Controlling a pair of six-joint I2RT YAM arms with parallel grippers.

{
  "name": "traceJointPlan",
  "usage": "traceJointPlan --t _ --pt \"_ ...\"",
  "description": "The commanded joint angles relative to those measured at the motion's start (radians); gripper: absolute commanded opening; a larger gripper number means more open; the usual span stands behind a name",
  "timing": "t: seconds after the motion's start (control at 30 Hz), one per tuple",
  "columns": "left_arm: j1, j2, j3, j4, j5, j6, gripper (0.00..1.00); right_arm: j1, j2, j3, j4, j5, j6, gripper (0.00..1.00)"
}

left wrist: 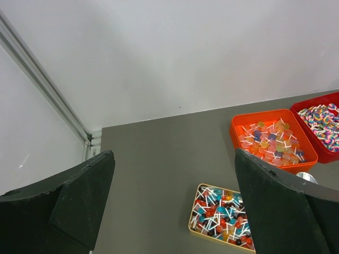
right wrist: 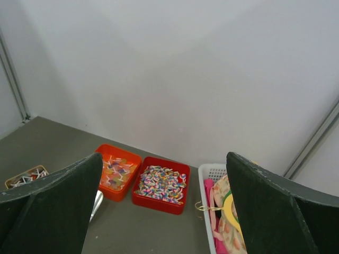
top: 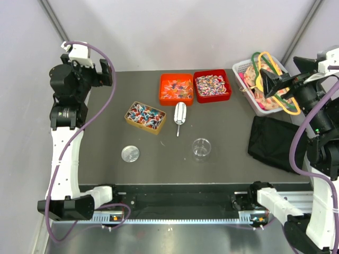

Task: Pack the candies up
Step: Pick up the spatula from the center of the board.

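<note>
Packing looks unstarted: left pincer and right pincer hover spread, empty. The candies lie between them, well apart. Next, one probably must reach the white basket.

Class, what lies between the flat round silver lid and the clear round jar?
Nothing; only bare dark grey tabletop there, per the top view.

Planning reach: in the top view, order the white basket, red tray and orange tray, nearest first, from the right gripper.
From the right gripper:
1. White basket, right under it, far right.
2. Red tray, left of the basket.
3. Orange tray, further left.
</note>
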Motion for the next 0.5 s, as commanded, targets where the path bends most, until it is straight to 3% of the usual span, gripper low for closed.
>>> traceJointPlan --t 0.0,0.47 --pt "0.003 -0.004 0.006 0.041 0.005 -0.016 0.99 -0.014 0.014 0.037 0.026 -0.053 0.018 0.99" --pt "0.0 0.03 -0.098 0.111 0.052 0.061 0.99 -0.005 0.118 -0.064 0.043 -0.22 0.069 0.99"
